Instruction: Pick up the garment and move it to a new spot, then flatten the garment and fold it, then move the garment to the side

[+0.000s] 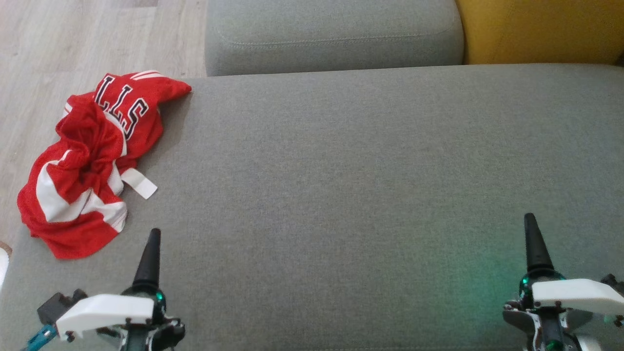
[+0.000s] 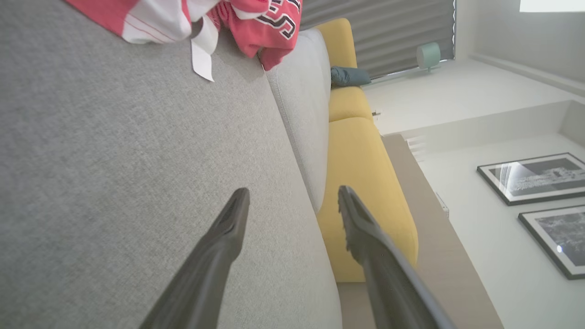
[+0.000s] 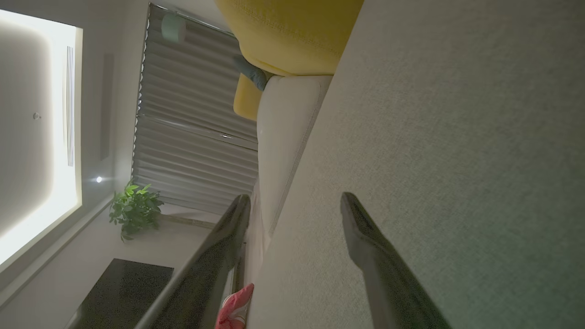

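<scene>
A crumpled red and white jersey (image 1: 92, 156) with dark lettering lies bunched at the far left edge of the grey sofa seat (image 1: 341, 195), partly hanging over the side. Its white tag sticks out to the right. My left gripper (image 1: 151, 248) hovers just below and to the right of the jersey, apart from it. In the left wrist view the left gripper (image 2: 292, 201) is open and empty, with the jersey (image 2: 256, 23) at the top. My right gripper (image 1: 534, 239) sits at the lower right, far from the garment. The right gripper (image 3: 295, 205) is open with nothing between its fingers.
A grey back cushion (image 1: 331, 34) and a yellow cushion (image 1: 541, 29) line the far side of the seat. Wooden floor (image 1: 73, 39) lies beyond the left edge. A wide stretch of bare grey seat separates the two grippers.
</scene>
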{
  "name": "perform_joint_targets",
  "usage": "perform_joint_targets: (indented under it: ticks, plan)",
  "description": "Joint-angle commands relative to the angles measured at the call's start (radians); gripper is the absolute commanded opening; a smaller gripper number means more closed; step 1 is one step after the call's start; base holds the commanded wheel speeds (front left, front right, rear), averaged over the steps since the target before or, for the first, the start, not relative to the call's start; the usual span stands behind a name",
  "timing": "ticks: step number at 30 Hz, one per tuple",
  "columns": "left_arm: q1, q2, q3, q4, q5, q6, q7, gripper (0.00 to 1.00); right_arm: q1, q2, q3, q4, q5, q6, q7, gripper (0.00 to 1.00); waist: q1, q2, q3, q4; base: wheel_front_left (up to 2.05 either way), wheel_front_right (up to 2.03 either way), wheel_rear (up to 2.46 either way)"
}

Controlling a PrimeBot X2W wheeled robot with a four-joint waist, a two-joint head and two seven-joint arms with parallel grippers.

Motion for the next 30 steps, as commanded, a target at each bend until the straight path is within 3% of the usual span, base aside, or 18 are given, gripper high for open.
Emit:
perform_joint_targets:
  ticks: [1,30]
  plan:
    - [-0.051,0.011,0.001,-0.045,0.029,0.004,-0.012,1.0,-0.052,-0.004,0.014,-0.042,-0.033,0.002,-0.013,1.0,0.0,0.0,0.0,0.0,0.0,0.0,0.0]
    - [-0.033,0.015,-0.061,-0.05,0.458,0.03,-0.094,1.0,-0.055,-0.006,0.101,-0.085,-0.449,0.004,-0.095,1.0,0.0,0.0,-0.009,0.002,0.0,0.0,0.0]
